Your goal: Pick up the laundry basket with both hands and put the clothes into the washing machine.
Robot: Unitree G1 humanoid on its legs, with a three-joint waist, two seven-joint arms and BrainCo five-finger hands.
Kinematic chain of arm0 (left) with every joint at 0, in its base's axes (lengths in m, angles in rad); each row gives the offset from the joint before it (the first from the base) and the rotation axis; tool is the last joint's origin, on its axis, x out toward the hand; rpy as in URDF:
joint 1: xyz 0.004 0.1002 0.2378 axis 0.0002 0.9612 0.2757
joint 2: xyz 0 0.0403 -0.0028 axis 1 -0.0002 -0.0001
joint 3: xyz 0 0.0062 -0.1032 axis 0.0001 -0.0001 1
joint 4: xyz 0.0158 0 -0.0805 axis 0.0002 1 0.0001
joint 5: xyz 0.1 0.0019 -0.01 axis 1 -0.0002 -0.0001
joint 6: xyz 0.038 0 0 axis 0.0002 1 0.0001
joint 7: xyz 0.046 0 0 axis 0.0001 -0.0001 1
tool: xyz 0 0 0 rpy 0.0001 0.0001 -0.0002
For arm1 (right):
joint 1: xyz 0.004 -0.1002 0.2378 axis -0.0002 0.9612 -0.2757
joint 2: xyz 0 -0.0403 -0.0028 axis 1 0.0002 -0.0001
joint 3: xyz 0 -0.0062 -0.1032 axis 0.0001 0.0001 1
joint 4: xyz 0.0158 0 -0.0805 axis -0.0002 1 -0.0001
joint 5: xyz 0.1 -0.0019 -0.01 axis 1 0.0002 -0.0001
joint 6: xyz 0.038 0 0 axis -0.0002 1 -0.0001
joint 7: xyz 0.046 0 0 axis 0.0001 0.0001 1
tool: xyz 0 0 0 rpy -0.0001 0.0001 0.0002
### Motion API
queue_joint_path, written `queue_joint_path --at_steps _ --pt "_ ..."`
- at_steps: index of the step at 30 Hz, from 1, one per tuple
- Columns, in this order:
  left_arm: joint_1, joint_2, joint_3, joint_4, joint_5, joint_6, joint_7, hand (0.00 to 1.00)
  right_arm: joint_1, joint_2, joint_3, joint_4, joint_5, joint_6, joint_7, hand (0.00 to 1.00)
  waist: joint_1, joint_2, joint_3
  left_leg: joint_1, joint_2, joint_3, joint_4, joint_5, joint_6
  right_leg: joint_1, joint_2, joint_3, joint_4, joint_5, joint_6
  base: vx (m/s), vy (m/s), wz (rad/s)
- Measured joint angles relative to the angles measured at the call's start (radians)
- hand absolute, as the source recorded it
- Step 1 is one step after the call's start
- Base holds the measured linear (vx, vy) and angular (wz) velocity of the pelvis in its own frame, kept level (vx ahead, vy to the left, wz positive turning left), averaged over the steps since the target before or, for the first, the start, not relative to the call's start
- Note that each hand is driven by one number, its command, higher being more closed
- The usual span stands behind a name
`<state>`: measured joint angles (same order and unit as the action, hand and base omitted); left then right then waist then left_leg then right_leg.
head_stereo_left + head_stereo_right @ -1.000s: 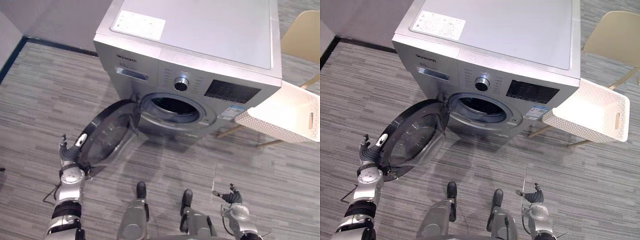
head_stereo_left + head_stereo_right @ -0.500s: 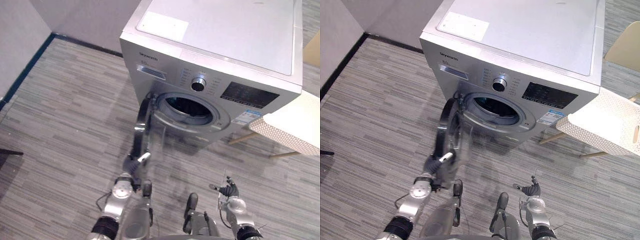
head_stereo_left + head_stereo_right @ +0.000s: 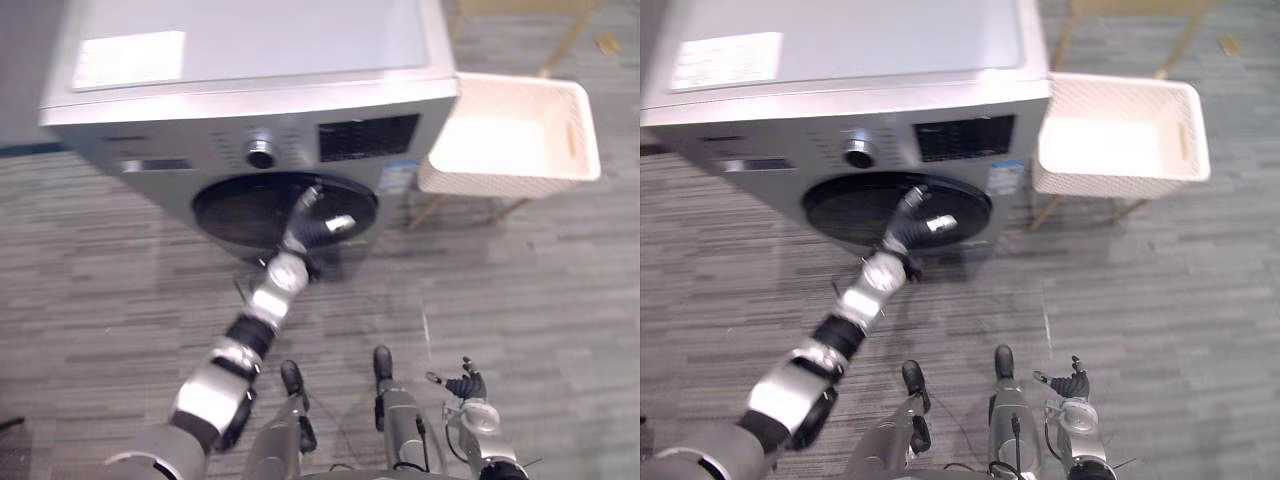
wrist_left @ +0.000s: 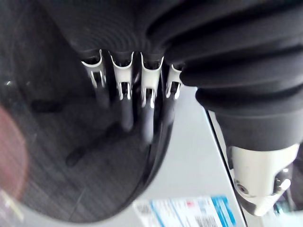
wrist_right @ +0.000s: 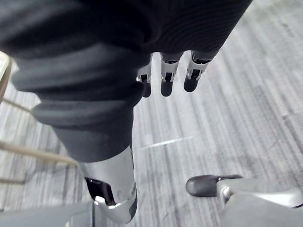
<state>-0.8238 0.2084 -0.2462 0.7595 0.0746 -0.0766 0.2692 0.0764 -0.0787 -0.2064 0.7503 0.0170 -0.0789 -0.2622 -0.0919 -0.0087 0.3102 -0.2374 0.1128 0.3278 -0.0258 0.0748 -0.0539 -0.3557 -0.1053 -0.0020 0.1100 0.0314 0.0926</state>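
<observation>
The left hand lies with straight, released fingers flat against the dark round door of the washing machine. The door sits closed against the machine's front. The right hand hangs low over the floor, fingers relaxed, holding nothing. The white laundry basket rests on a wooden chair just beside the machine on the robot's right, well apart from both hands.

We see a silver-grey washing machine with a glossy black door. The basket is white with finely dotted walls. The floor is grey, streaked in thin stripes.
</observation>
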Motion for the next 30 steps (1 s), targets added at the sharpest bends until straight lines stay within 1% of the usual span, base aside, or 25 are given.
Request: queue_joint_path --at_steps 1,3,7,9,10,11,12,14,16,17,18,19,20,21,22,23,25,26,27,28,29,30 --pt "0.000 0.005 0.004 -0.001 0.003 0.000 0.000 0.00 0.007 0.010 0.001 -0.013 0.004 0.000 0.001 0.00 0.001 -0.005 0.003 -0.004 0.007 0.001 0.009 -0.004 -0.005 -0.001 0.005 -0.001 0.000 0.001 -0.002 -0.02 -0.054 -0.04" --pt "-0.001 0.028 0.013 -0.017 0.011 0.000 0.000 0.00 0.019 0.036 0.015 -0.081 0.011 -0.018 0.002 0.00 0.005 -0.017 0.009 -0.025 0.025 0.006 0.034 -0.015 -0.016 -0.015 0.018 0.001 -0.001 0.006 -0.009 -0.05 -0.064 -0.10" --pt "0.039 0.019 0.015 -0.062 0.016 -0.002 0.000 0.00 0.019 0.031 0.040 -0.120 0.011 -0.032 0.003 0.00 0.019 -0.016 0.009 -0.030 0.034 0.004 0.040 -0.014 -0.015 -0.017 0.024 -0.004 -0.001 0.008 -0.013 -0.03 -0.035 -0.02" --pt "0.109 -0.008 0.014 -0.122 0.016 -0.018 0.000 0.00 0.019 0.032 0.041 -0.128 0.011 -0.031 0.003 0.00 0.029 -0.014 0.009 -0.031 0.035 -0.011 0.044 -0.011 -0.012 -0.008 0.023 -0.019 0.001 0.005 -0.016 0.03 -0.019 0.21" --pt "0.178 -0.038 0.013 -0.173 0.017 -0.025 0.000 0.00 0.019 0.032 0.041 -0.129 0.010 -0.031 0.003 0.00 0.032 -0.012 0.008 -0.028 0.031 -0.032 0.045 -0.011 -0.011 0.007 0.021 -0.040 0.004 -0.004 -0.019 0.09 -0.001 0.53" --pt "0.248 -0.074 0.013 -0.217 0.014 -0.022 0.000 0.00 0.022 0.031 0.040 -0.127 0.009 -0.030 0.003 0.00 0.042 -0.007 0.005 -0.025 0.025 -0.060 0.047 -0.010 -0.012 0.025 0.016 -0.067 0.011 -0.018 -0.020 0.10 0.004 0.62" --pt "0.289 -0.089 0.013 -0.230 0.014 -0.021 0.000 0.00 0.023 0.030 0.039 -0.126 0.009 -0.029 0.002 0.00 0.049 -0.005 0.004 -0.022 0.023 -0.076 0.049 -0.010 -0.012 0.039 0.013 -0.084 0.011 -0.024 -0.020 0.09 0.013 0.77" --pt "0.458 -0.108 0.017 -0.267 0.005 -0.020 0.000 0.00 0.002 0.026 0.037 -0.095 0.001 -0.028 0.002 0.00 0.064 0.006 -0.002 -0.020 0.011 -0.141 0.054 -0.007 -0.015 0.074 -0.003 -0.153 0.034 -0.063 -0.020 0.07 0.012 1.02" --pt "0.610 -0.123 0.024 -0.269 -0.026 -0.017 -0.006 0.00 -0.015 0.010 0.033 -0.051 -0.010 -0.023 0.001 0.00 0.084 0.025 -0.015 -0.034 -0.012 -0.198 0.067 -0.003 -0.011 0.102 -0.038 -0.244 0.082 -0.115 -0.015 0.08 0.025 1.37" --pt "0.668 -0.124 0.039 -0.269 -0.031 -0.016 -0.007 0.00 -0.022 0.009 0.020 -0.030 -0.013 -0.023 0.001 0.00 0.091 0.035 -0.022 -0.046 -0.022 -0.191 0.068 0.015 0.002 0.117 -0.062 -0.291 0.098 -0.132 -0.016 0.08 0.104 1.79" --pt "0.726 -0.126 0.065 -0.269 -0.042 -0.016 -0.010 0.00 -0.033 0.002 -0.002 -0.002 -0.016 -0.019 0.000 0.00 0.092 0.050 -0.033 -0.066 -0.038 -0.117 0.067 0.018 0.036 0.143 -0.091 -0.370 0.099 -0.149 -0.013 0.06 0.098 1.69" --pt "0.749 -0.126 0.079 -0.267 -0.045 -0.016 -0.012 0.00 -0.038 -0.010 -0.005 0.015 -0.016 -0.019 0.000 0.00 0.094 0.061 -0.038 -0.067 -0.034 -0.043 0.074 -0.005 0.065 0.159 -0.098 -0.405 0.099 -0.155 -0.007 0.12 0.151 1.77" --pt "0.782 -0.128 0.115 -0.253 -0.049 -0.016 -0.023 0.00 -0.050 -0.027 -0.007 0.039 -0.017 -0.009 0.000 0.00 0.107 0.066 -0.043 -0.060 -0.011 0.083 0.095 -0.021 0.090 0.188 -0.118 -0.457 0.108 -0.167 0.010 0.15 0.129 1.62" --pt "0.809 -0.125 0.159 -0.212 -0.062 -0.017 -0.032 0.00 -0.068 -0.041 -0.012 0.044 -0.018 0.001 0.000 0.00 0.112 0.068 -0.045 -0.064 -0.019 0.135 0.120 -0.013 0.094 0.224 -0.146 -0.511 0.117 -0.176 0.024 0.17 0.157 1.35" --pt "0.815 -0.124 0.170 -0.202 -0.062 -0.017 -0.034 0.00 -0.073 -0.046 -0.013 0.046 -0.018 0.002 0.000 0.00 0.114 0.068 -0.045 -0.064 -0.024 0.132 0.125 -0.017 0.099 0.230 -0.149 -0.517 0.115 -0.177 0.025 0.12 0.127 1.04" --pt "0.833 -0.116 0.222 -0.149 -0.062 -0.017 -0.044 0.00 -0.095 -0.047 -0.011 0.048 -0.019 0.006 0.001 0.00 0.115 0.060 -0.049 -0.064 -0.045 0.107 0.141 -0.026 0.110 0.257 -0.159 -0.529 0.107 -0.177 0.026 0.12 0.122 0.61" --pt "0.854 -0.114 0.293 -0.056 -0.062 -0.016 -0.051 0.00 -0.124 -0.045 -0.010 0.055 -0.021 0.008 0.004 0.00 0.118 0.059 -0.049 -0.060 -0.064 0.083 0.181 -0.065 0.121 0.303 -0.173 -0.548 0.093 -0.179 0.030 0.12 0.127 0.51" --pt "0.875 -0.115 0.339 -0.005 -0.062 -0.013 -0.049 0.00 -0.136 -0.046 -0.010 0.061 -0.028 0.009 0.005 0.00 0.136 0.057 -0.049 -0.059 -0.067 0.082 0.229 -0.113 0.127 0.324 -0.185 -0.551 0.100 -0.183 0.036 0.10 0.145 0.19" --pt "0.913 -0.117 0.376 0.020 -0.061 -0.003 -0.047 0.00 -0.138 -0.046 -0.008 0.064 -0.028 0.009 0.008 0.00 0.145 0.050 -0.052 -0.059 -0.077 0.076 0.277 -0.179 0.119 0.337 -0.211 -0.555 0.141 -0.199 0.060 0.08 0.154 0.14" --pt "0.935 -0.117 0.387 0.028 -0.061 0.002 -0.046 0.00 -0.139 -0.048 -0.008 0.069 -0.028 0.009 0.011 0.00 0.145 0.048 -0.053 -0.055 -0.081 0.063 0.295 -0.201 0.124 0.334 -0.232 -0.552 0.188 -0.210 0.073 0.09 0.135 0.33" --pt "0.974 -0.118 0.400 0.047 -0.061 0.011 -0.044 0.00 -0.137 -0.048 -0.005 0.077 -0.028 0.014 0.016 0.00 0.134 0.050 -0.055 -0.035 -0.092 0.046 0.317 -0.229 0.131 0.314 -0.274 -0.527 0.323 -0.209 0.057 0.13 0.146 0.55" --pt "1.002 -0.115 0.403 0.056 -0.061 0.019 -0.043 0.00 -0.127 -0.046 0.009 0.077 -0.028 0.016 0.022 0.00 0.131 0.049 -0.054 -0.007 -0.104 0.019 0.325 -0.244 0.148 0.255 -0.299 -0.431 0.500 -0.169 -0.031 0.16 0.147 0.66"
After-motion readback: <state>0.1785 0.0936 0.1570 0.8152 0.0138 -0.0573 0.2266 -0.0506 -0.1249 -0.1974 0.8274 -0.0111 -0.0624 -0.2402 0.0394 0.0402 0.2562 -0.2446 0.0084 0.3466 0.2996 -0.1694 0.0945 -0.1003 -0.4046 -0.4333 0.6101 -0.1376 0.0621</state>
